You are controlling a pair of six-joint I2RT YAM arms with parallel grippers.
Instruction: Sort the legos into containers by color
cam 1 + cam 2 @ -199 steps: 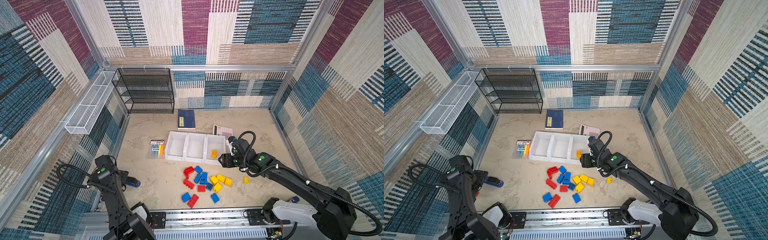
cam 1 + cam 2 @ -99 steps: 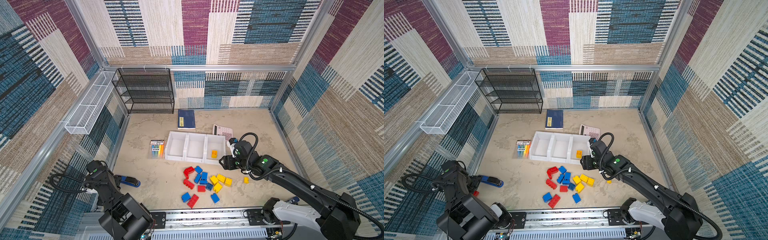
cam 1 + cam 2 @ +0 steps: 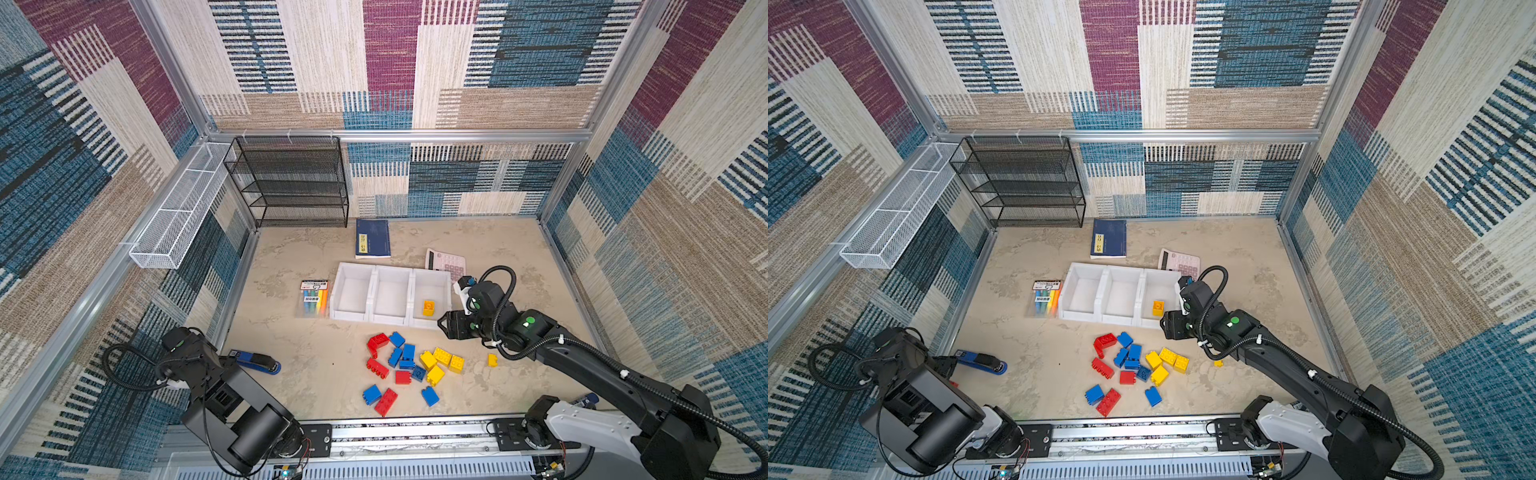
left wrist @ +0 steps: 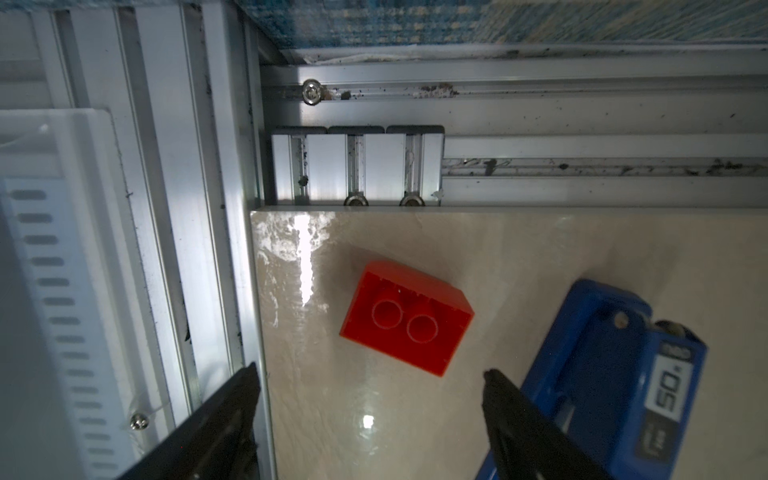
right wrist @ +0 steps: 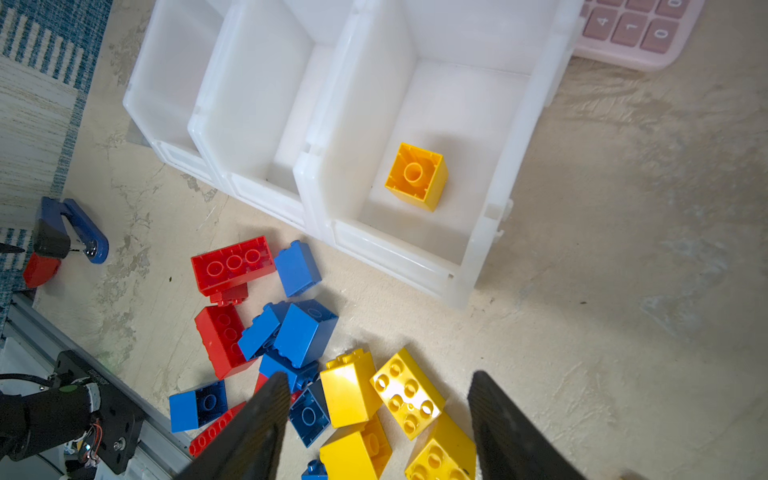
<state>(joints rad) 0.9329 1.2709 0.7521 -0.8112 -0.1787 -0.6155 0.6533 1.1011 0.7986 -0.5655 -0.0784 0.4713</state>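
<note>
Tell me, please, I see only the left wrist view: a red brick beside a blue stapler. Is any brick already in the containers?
Observer: Yes, one yellow brick lies in the end container, the one nearest the calculator.
Operator: And what does the other arm do?
Observer: The right end effector is open and empty, close to that container in both top views.
Operator: Does any brick lie apart from the others?
Observer: Yes, a small yellow brick lies alone, right of the rest in both top views.
</note>
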